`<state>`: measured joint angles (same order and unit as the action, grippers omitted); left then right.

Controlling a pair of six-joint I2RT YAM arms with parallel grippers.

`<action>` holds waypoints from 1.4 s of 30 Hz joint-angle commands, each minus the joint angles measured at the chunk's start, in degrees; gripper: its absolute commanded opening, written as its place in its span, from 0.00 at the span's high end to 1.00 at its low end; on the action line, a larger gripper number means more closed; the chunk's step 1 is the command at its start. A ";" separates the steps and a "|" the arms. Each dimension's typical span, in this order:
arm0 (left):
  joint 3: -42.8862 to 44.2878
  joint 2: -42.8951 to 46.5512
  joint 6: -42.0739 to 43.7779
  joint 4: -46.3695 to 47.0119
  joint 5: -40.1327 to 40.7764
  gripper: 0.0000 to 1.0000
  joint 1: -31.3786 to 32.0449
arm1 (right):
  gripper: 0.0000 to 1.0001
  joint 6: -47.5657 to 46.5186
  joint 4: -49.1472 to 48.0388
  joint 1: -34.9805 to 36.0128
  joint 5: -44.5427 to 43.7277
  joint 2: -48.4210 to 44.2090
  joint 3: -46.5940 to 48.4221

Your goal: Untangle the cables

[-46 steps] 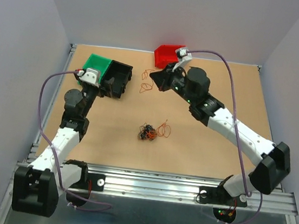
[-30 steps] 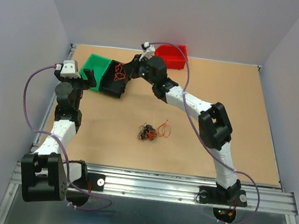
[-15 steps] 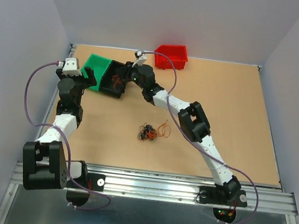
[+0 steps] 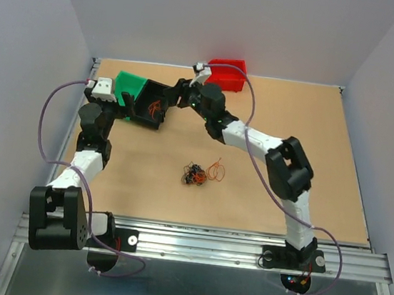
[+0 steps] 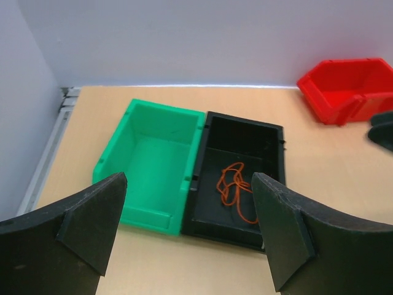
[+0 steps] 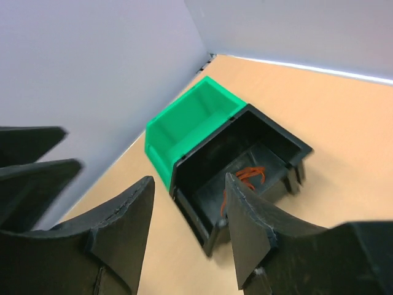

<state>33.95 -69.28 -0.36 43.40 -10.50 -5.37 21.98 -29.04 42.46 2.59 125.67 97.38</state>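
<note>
Across the table [image 4: 314, 133], poised the right gripper [image 6: 187, 184] at upper left, jaws apart and empty; held the left gripper [image 5: 188, 184] wider open before the green bin [image 5: 153, 147] and black bin [image 5: 270, 132]. Showed the knot of cables [image 4: 195, 175] at centre frame, one orange strand [image 5: 233, 190] lying binned. Looked light, limp, snag-prone; best pinched by a loose outer loop.

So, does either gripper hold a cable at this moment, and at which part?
Nothing is held. The left gripper and the right gripper are both open and empty; an orange cable lies loose in the black bin.
</note>
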 commanded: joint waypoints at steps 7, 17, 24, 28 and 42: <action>-0.73 6.07 10.55 1.78 -4.96 0.06 10.99 | 0.44 -1.15 17.15 0.43 -11.29 -34.33 -29.60; -2.58 7.93 13.45 2.39 -6.81 0.06 13.28 | 0.24 4.21 23.15 0.43 -13.84 -48.24 -52.20; -2.75 7.84 13.98 2.39 -7.08 0.06 13.63 | 0.28 6.94 27.01 0.61 -18.32 -44.46 -51.68; -2.75 7.66 14.16 2.39 -6.99 0.06 13.80 | 0.28 6.68 27.37 1.57 -17.27 -42.00 -50.37; -2.58 7.14 14.78 2.31 -6.73 0.06 14.33 | 0.49 6.33 32.47 2.89 -19.03 -33.03 -44.82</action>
<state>31.51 -62.50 13.52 42.59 -16.75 8.60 28.29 2.15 45.04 -14.94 92.53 49.17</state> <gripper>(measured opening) 0.942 0.576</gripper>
